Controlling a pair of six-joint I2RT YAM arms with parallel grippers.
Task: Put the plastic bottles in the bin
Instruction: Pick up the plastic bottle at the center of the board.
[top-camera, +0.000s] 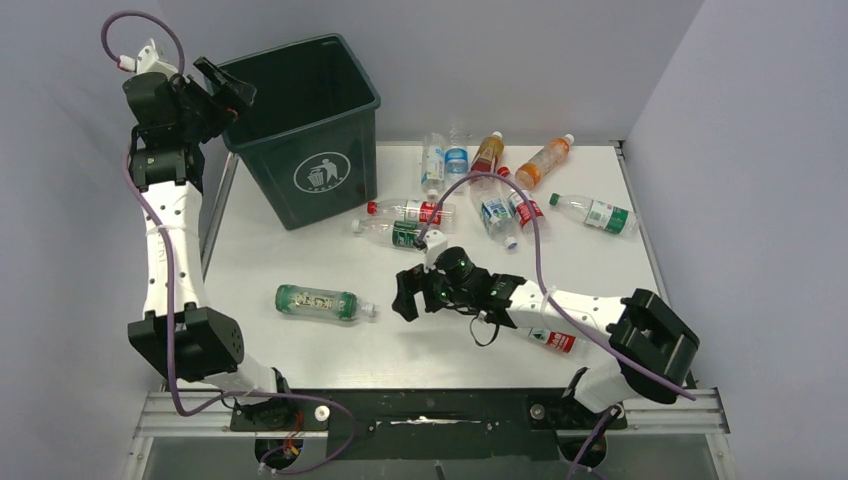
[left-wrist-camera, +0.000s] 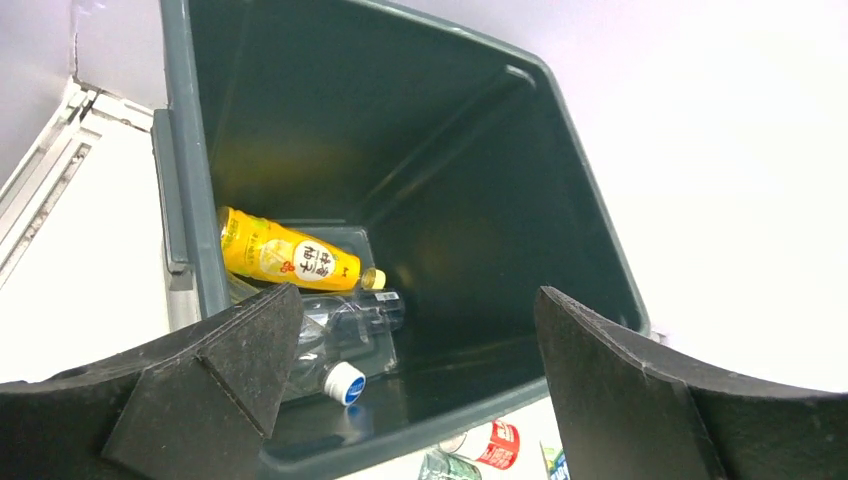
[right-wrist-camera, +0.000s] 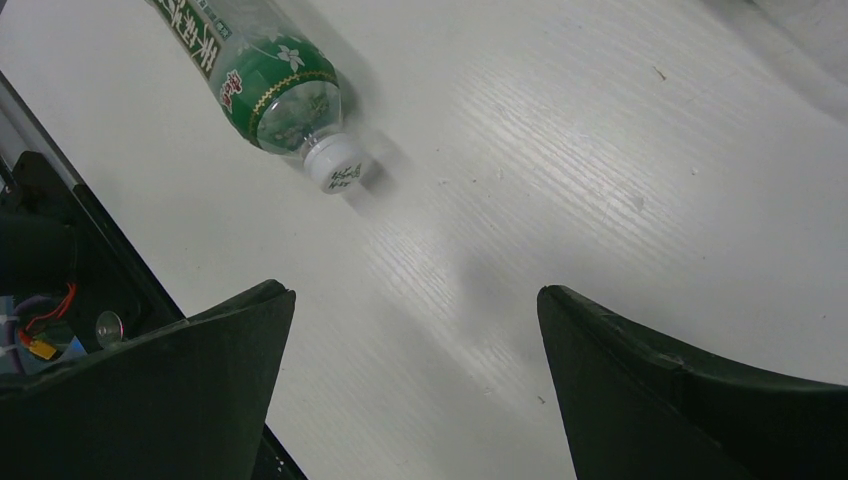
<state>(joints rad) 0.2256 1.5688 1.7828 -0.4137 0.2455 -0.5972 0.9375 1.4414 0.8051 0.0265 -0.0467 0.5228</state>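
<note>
Currently the bin (top-camera: 322, 185) stands upright at the back-left of the white table (top-camera: 300, 350), with its litter symbol facing the arms. The left wrist view shows at least three bottles lying on its floor, side by side in one corner: a yellow bottle (left-wrist-camera: 290, 258) and clear bottles, one with a white cap.

Everything else is on the table, all lying down:
- A green-label bottle (top-camera: 318, 302) lies alone at front-left, well apart from the bin, with its white cap (right-wrist-camera: 335, 165) pointing toward the right arm.
- A red-label bottle (top-camera: 410, 211) and a dark-green-label bottle (top-camera: 395, 232) lie just right of the bin, close together.
- A loose cluster sits at the back-right. It includes a blue-label bottle (top-camera: 457, 158), an amber bottle (top-camera: 487, 153), an orange bottle (top-camera: 545, 161) and a clear green-label bottle (top-camera: 595, 214) furthest right.
- One more red-labelled bottle (top-camera: 553, 340) is partly hidden under the right forearm.

The left gripper (top-camera: 225, 90) is raised over the bin's left rim. Its jaws are wide apart with nothing between them, and its camera looks down into the bin.

The right gripper (top-camera: 412, 298) is low over mid-table, just right of the lone green-label bottle. Its jaws are spread wide and hold nothing. In the right wrist view the cap sits ahead of the fingers, not between them.
</note>
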